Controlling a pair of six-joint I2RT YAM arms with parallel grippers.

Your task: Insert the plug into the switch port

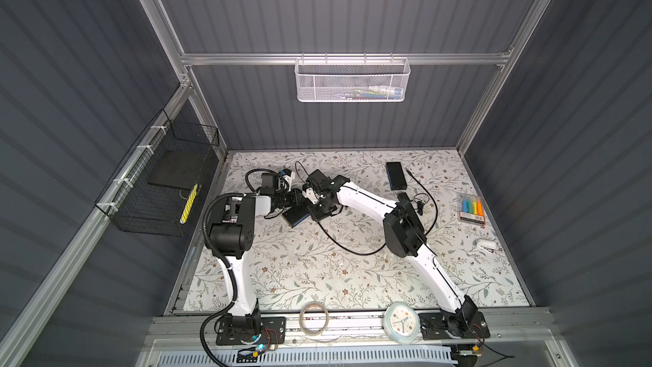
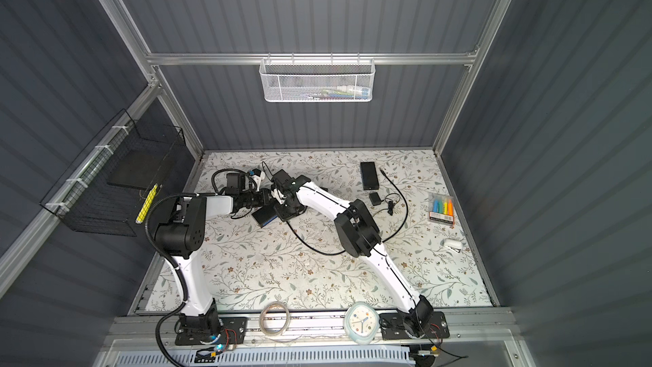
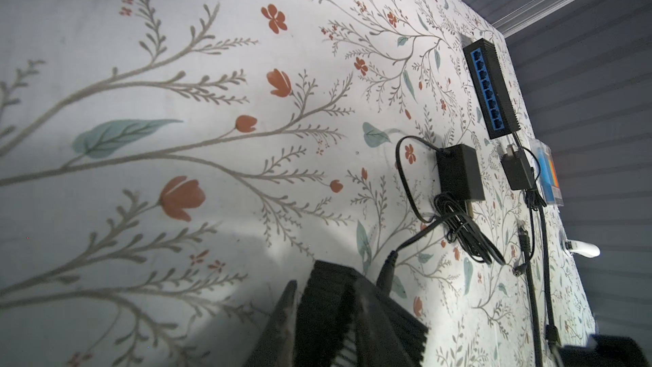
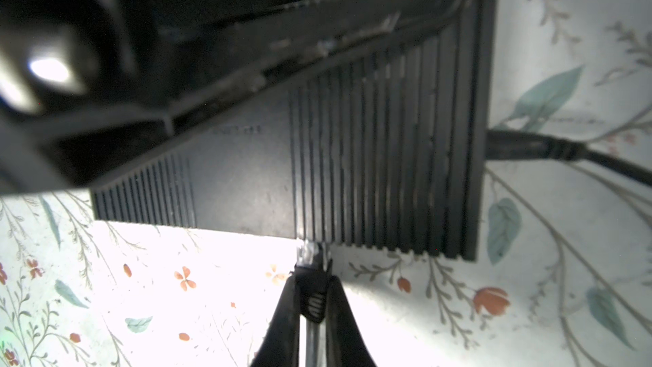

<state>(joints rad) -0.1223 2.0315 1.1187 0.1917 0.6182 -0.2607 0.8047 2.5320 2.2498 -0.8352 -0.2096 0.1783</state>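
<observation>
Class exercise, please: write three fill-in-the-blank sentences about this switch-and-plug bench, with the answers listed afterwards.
At the ribbed switch, the right hand pinches a clear-tipped ____. The far switch has ports coloured ____. A clock stands beside a roll of ____.
Answers: plug, blue, tape.

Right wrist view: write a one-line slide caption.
Right gripper pinches the plug, clear tip at the edge of the ribbed black switch, over the floral table; power cable alongside.
</observation>
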